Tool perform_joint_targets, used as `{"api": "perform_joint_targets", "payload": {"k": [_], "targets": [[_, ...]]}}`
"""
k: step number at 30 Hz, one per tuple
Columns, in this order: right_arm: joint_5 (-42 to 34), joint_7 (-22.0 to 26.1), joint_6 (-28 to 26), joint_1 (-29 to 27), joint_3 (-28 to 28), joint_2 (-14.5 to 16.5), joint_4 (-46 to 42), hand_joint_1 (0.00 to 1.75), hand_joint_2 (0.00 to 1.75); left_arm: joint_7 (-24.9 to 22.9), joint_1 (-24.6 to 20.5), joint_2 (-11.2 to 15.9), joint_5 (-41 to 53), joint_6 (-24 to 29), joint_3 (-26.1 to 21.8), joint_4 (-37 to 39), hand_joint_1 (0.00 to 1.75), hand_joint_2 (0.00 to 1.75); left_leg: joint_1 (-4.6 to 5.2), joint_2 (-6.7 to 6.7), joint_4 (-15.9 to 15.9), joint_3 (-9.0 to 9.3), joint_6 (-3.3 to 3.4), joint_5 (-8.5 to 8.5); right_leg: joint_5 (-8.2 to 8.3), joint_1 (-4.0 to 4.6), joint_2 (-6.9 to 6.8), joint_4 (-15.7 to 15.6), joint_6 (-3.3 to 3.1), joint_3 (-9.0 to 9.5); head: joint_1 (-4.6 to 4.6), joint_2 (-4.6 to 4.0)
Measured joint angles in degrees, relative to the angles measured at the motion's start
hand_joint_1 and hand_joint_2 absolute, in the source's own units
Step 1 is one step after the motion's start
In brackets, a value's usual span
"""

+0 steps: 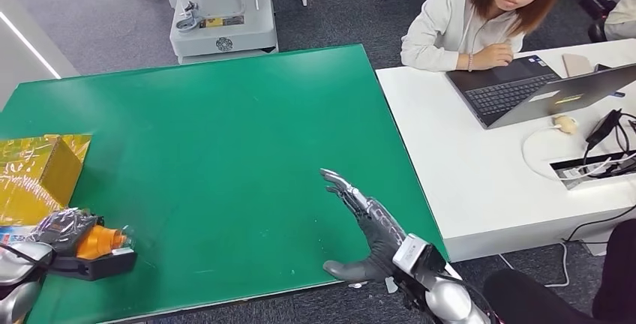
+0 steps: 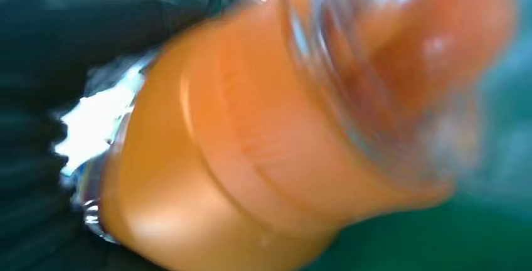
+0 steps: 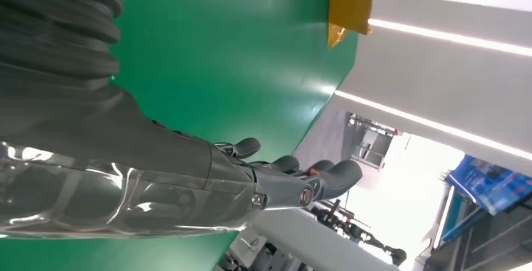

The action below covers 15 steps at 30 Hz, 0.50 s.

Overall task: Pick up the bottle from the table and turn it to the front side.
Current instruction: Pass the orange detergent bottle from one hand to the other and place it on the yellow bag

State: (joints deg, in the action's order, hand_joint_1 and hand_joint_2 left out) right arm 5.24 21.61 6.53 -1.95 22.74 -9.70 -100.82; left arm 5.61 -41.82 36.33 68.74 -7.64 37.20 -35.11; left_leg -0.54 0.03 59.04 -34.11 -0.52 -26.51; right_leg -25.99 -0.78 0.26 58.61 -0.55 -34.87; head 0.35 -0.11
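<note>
Head view | bottle [image 1: 101,241] at table's [image 1: 225,151] near-left corner, wrapped by my left hand [image 1: 64,228], lying roughly sideways, orange end toward centre | right hand [image 1: 367,223] well apart, fingers spread, holding nothing | left does the turning.

Green table [image 1: 225,151] spreads in front of me, its surface catching soft glare. A white desk [image 1: 465,166] butts against its right edge. On the desk: an open laptop [image 1: 540,91], cables [image 1: 607,133], a cable tray [image 1: 592,168]. A person in a pale hoodie [image 1: 450,24] sits behind the desk. Grey carpet floor [image 1: 97,16] beyond the table's far edge. A white machine base [image 1: 221,20] stands on that floor. At my left, a pale wall panel with a bright light strip [image 1: 30,46]. Strong white light at the room's far end in my right wrist view.
</note>
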Motion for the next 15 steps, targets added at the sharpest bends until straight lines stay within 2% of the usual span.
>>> {"api": "perform_joint_targets", "payload": {"k": [3, 6, 15], "targets": [[1.68, -2.37, 0.72, 1.26, 1.92, 1.35, -0.32, 0.0, 1.75, -4.33, 0.7, -3.22, -0.9, 0.79, -2.94, 5.49, 0.0, 1.75, 0.11, -0.01, -0.19, 0.48, -0.09, -0.13, -0.11, -0.12, -0.05, -0.04, -0.05, 0.41, 0.08, 0.0], [1.71, -3.42, 0.73, 2.65, 3.38, 2.34, -0.4, 0.0, 1.75, -5.27, 0.96, -5.3, -0.71, 1.5, -4.89, 9.07, 0.0, 1.75, 0.16, -0.02, -0.32, 0.84, -0.1, -0.16, -0.18, -0.17, -0.06, -0.04, -0.07, 0.72, 0.05, 0.0], [1.49, -3.63, 0.76, 3.98, 4.76, 2.73, -0.29, 0.0, 1.75, -6.05, 1.07, -7.69, 0.13, 1.44, -7.12, 13.51, 0.0, 1.75, 0.13, -0.03, -0.62, 1.26, -0.38, 0.06, -0.12, -0.16, -0.06, 0.04, -0.31, 0.94, 0.05, 0.0]]}}
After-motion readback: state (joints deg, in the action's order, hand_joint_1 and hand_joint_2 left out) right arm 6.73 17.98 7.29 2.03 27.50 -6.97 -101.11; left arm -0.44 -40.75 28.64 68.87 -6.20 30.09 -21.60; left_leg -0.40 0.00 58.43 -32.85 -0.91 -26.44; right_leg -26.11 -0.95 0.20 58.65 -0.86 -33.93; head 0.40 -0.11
